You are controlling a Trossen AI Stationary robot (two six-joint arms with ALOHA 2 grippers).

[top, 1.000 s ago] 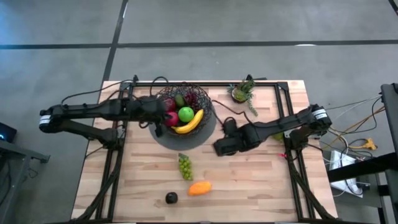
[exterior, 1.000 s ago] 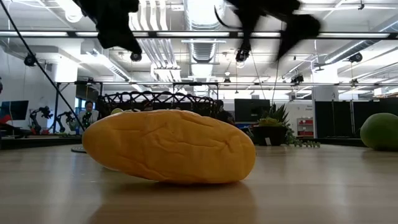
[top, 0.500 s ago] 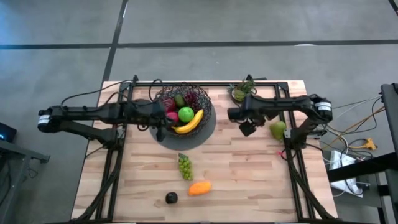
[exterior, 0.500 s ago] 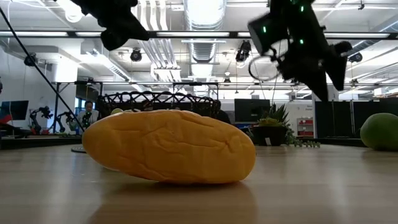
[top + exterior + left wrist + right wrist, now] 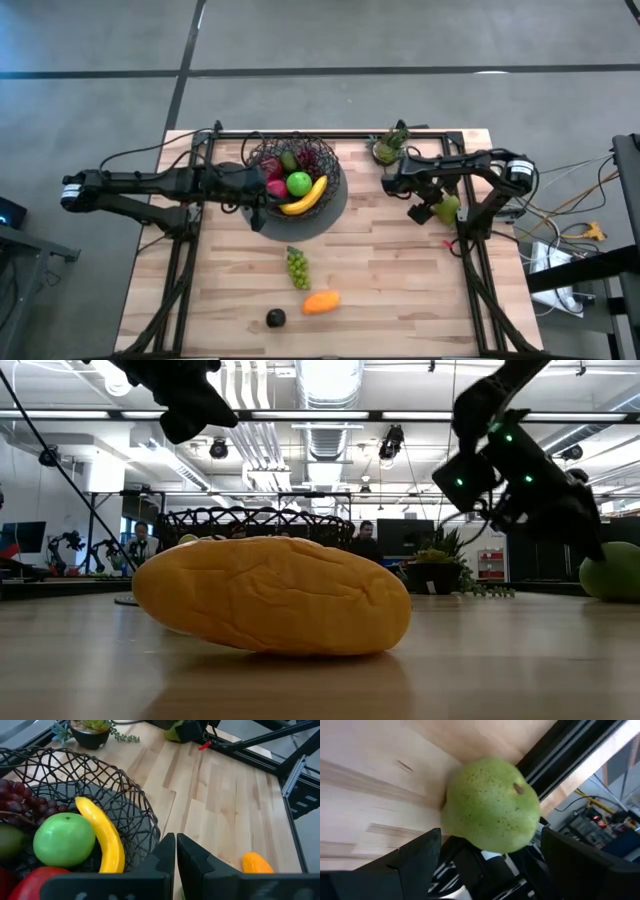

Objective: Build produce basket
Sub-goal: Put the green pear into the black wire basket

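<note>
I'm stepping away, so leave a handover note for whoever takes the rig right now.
Left gripper: shut, empty, beside the basket rim.
Right gripper: open, over the pear at the table's right edge, not gripping it.
In the basket: banana, green apple, red apple, purple grapes, plus one greenish fruit.
On the table: green grapes, orange fruit, avocado, pear.
Left: those four into the basket.

Filled basket (image 5: 296, 178); pear (image 5: 447, 208) near edge
</note>
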